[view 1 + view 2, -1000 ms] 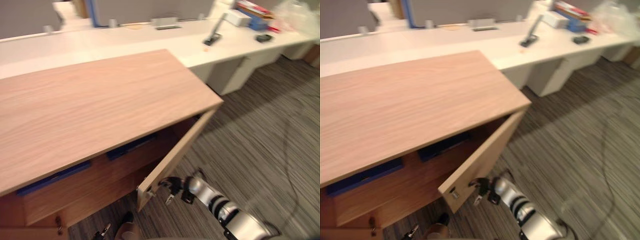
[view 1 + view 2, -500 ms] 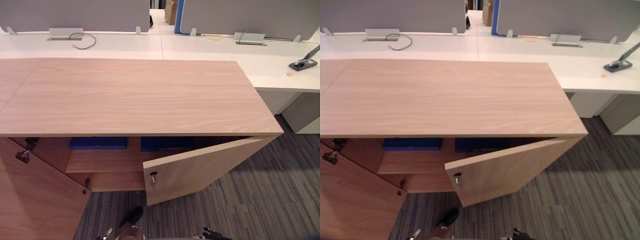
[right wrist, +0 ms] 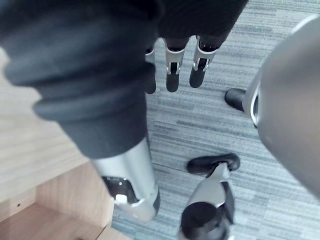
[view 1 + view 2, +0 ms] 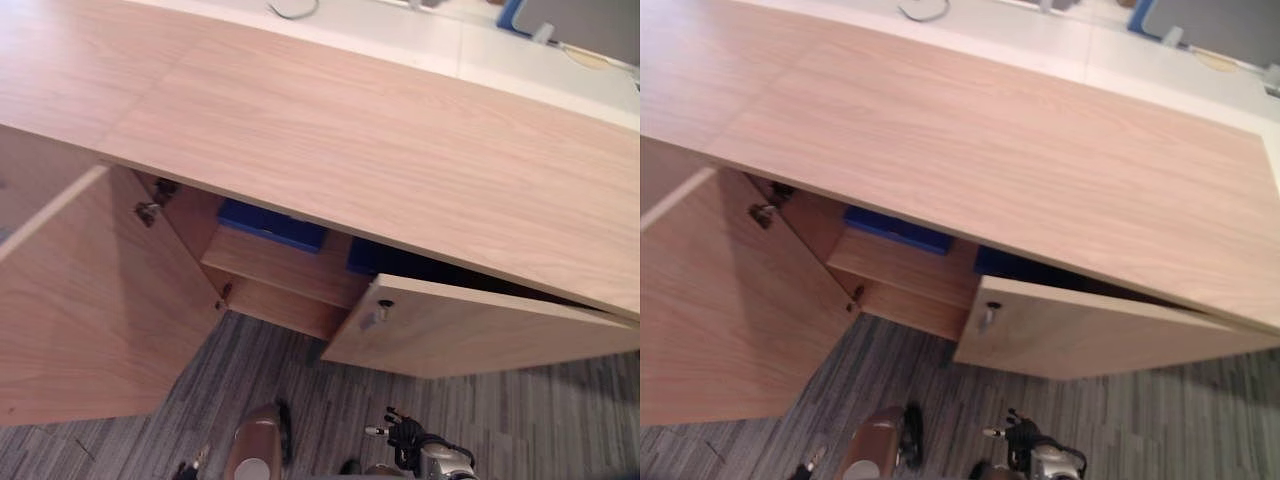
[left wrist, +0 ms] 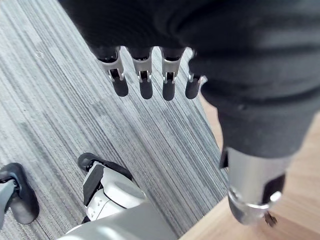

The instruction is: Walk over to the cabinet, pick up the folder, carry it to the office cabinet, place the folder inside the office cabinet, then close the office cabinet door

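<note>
Fingers (image 5: 145,86) straight on left robot hand (image 5: 150,35)

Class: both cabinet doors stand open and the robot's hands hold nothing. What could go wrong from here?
The left door stands wide open; closing only the ajar right door would leave the job unfinished. The right door's small metal knob juts out; fingers could snag on it. The blue folders near the shelf front might block a door.

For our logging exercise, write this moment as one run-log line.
left door wide open | right door ajar | blue folders on shelf inside | left hand open, empty | right hand open, empty
</note>
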### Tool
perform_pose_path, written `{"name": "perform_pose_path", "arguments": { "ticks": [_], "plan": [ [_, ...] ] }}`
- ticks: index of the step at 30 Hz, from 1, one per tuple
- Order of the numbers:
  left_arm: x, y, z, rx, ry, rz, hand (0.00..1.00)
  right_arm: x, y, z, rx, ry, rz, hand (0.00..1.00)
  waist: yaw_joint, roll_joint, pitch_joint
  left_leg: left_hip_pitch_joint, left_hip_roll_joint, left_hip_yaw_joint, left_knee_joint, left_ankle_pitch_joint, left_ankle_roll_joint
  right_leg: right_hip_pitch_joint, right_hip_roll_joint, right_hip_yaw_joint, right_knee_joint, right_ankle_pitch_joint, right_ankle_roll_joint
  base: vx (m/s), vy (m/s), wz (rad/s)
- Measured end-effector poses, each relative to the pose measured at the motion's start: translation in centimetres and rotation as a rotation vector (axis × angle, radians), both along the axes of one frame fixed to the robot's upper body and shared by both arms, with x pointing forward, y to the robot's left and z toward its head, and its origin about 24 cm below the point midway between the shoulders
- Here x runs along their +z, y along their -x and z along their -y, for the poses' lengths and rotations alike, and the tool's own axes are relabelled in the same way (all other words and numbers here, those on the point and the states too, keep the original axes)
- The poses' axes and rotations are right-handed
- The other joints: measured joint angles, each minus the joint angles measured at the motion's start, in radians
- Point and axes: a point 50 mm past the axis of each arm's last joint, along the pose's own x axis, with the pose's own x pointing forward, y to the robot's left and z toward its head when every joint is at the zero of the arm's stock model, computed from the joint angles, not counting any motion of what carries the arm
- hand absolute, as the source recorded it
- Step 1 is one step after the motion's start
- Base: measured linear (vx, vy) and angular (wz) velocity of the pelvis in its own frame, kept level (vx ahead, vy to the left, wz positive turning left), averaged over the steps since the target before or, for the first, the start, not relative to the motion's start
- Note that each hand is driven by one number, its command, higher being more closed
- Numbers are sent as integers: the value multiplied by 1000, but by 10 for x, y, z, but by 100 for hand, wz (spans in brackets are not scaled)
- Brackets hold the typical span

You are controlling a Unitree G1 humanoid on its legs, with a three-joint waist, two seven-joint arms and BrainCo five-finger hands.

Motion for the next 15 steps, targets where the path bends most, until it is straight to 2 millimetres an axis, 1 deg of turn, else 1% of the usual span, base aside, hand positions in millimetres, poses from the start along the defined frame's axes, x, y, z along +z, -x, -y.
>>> {"name": "perform_pose_path", "arguments": {
  "ticks": [1, 2, 3, 4, 5, 6, 7, 10, 13, 15],
  "plan": [
    [0, -3, 3, -14, 7, 7, 0, 0, 1, -3, -1, -10, -2, 0, 2, -10, -3, 32, -51, -16, -110, 44, 46, -16, -22, -7, 8, -3, -3, 0, 73, 97],
    [0, -3, 2, -29, 5, 5, 0, 1, 1, -3, -10, -15, 9, 0, -2, -13, -7, 70, -91, -40, -211, 100, 48, -28, -28, -8, 9, -2, -6, 0, 58, 84],
    [0, -2, 3, -35, 4, 3, 0, 1, 0, -2, -12, -18, 16, 0, -5, -12, -7, 93, -109, -54, -262, 129, 49, -35, -32, -10, 8, -1, -9, -18, 21, 74],
    [0, -1, 3, -50, 2, -3, 0, 3, -1, -3, -15, -26, 36, 0, -15, -8, -14, 133, -133, -74, -358, 181, 59, -52, -33, -31, 9, 6, -18, -25, 10, 53],
    [0, -1, 3, -70, 0, -4, 0, 6, -4, -4, 0, -29, 62, 0, -14, -8, -21, 168, -147, -86, -441, 229, 62, -76, -31, -38, 8, 13, -29, -27, 6, 44],
    [0, -2, 3, -81, -2, -4, 0, 7, -6, -5, 16, -28, 75, 0, -15, -7, -22, 185, -151, -92, -479, 252, 63, -90, -30, -38, 4, 18, -36, -25, -4, 37],
    [0, -3, 3, -102, -7, -1, 0, 9, -9, -7, 35, -31, 93, 0, -23, -3, -24, 207, -154, -116, -536, 289, 61, -109, -26, -39, 2, 42, -50, -23, -13, 38],
    [2, -6, 3, -130, -7, 13, 0, 13, -12, -13, 80, -44, 122, 0, -30, -10, -31, 239, -154, -149, -626, 360, 53, -119, -15, -56, -4, 69, -31, -20, -60, 32],
    [2, -5, 1, -121, -7, 13, 0, 20, -20, -18, 143, -47, 170, 0, -37, -6, -28, 235, -148, -162, -626, 369, 43, -126, -17, -56, 33, 65, -34, -74, -103, 10],
    [1, -4, 2, -129, -8, 7, 0, 26, -26, -24, 188, -57, 204, 0, -40, 4, -23, 235, -134, -187, -631, 368, 55, -195, -37, 27, 191, 47, -46, -138, -32, 20]
  ]
}}
